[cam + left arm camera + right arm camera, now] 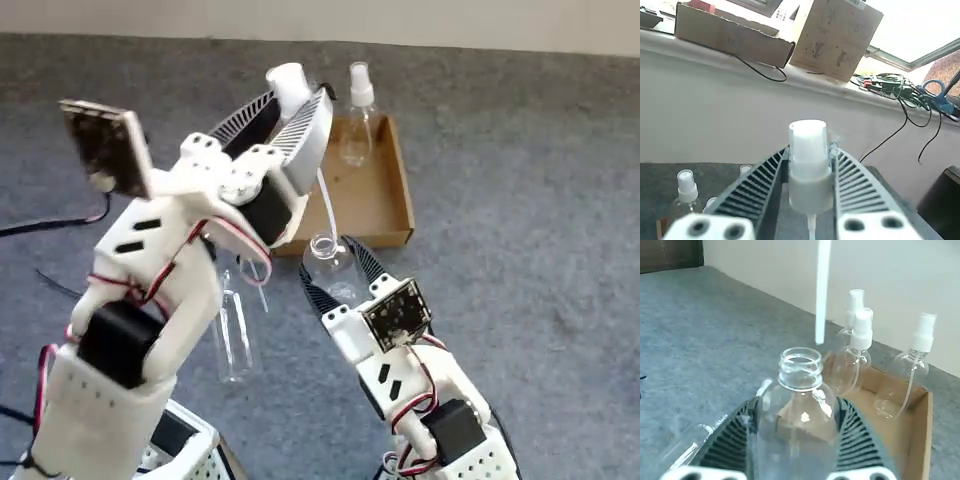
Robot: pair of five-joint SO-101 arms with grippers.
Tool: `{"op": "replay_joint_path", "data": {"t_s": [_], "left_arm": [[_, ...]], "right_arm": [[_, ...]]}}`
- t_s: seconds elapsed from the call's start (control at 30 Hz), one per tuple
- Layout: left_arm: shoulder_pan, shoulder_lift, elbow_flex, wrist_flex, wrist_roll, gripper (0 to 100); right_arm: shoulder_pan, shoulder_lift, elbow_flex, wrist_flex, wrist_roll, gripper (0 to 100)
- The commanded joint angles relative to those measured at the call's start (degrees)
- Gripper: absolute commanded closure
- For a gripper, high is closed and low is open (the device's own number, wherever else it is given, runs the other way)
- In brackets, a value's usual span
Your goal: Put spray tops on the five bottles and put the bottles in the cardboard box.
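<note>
Left gripper (pixel 810 150) is clamped on the spray top (pixel 809 165) and holds it high, with the dip tube (pixel 822 290) hanging straight down. Right gripper (pixel 800 406) is closed around the open bottle (pixel 800 435), upright, mouth (pixel 800 362) facing up. The bottle sits just in front of the cardboard box (pixel 405 190).

Step in hand, as I judge it: thread the tube into the mouth, then seat the top.
- Tube end hangs just above the mouth, not yet inside. From the right wrist view it looks a little off centre; I cannot tell how far in depth.
- Centre the tube over the mouth first, then descend straight. Coming down at a slant would likely catch the thin tube on the glass rim and bend it.
- Hold the bottle firm and vertical in the right gripper; let only the left arm do the lowering.
- Once the collar meets the neck, press or twist as the fit demands.

Edges and room:
- Three capped bottles (pixel 852 360) stand in the box, close behind the work. The box wall is near the held bottle, so there is little slack on that side.
- Another bottle (pixel 232 335) lies on the counter (pixel 540 300) beside my left arm, between the two arms. I should not sweep low there.
- Open counter lies to the right of the right arm, well apart from everything.
</note>
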Motion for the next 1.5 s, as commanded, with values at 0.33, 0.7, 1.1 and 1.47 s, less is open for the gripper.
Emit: {"op": "replay_joint_path", "data": {"t_s": [0.33, 0.7, 1.1, 1.47], "left_arm": [[-0.84, 3.56, 0.31, -1.85, -0.62, 99], [-2.33, 3.47, -0.22, -1.85, -0.62, 99], [-2.33, 3.47, -6.02, 2.46, -0.62, 99], [-2.24, 3.91, -2.86, 3.08, -0.62, 99]], "right_arm": [[-0.48, -0.92, -0.92, 0.13, -0.44, 99.5], [-0.4, -0.84, -0.92, -0.04, -0.44, 99.5], [2.86, -0.84, -1.01, -0.04, -0.44, 99.5], [2.77, -0.84, -1.1, 0.13, -0.44, 99.5]]}}
